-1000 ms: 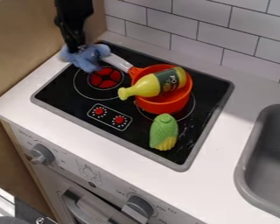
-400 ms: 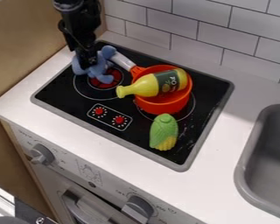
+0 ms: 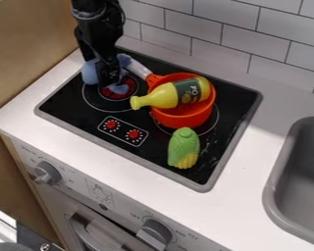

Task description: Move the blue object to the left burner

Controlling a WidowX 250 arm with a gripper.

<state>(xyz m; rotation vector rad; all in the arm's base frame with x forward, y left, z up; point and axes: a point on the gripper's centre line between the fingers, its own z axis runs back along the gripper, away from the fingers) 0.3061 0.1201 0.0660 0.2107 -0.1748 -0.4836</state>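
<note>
1. Camera view: the blue toy lies over the rear part of the left burner, one lobe reaching onto its red centre. The placing looks nearly done; letting go, if the toy is gripped, and backing away seem left.
2. The end effector is down at the toy, hiding its middle; whether it is spread or pinching the toy, the observer cannot tell.
3. One lobe points left, one up and right beside the pot handle, one toward the knobs. No clear long axis shows.
</note>
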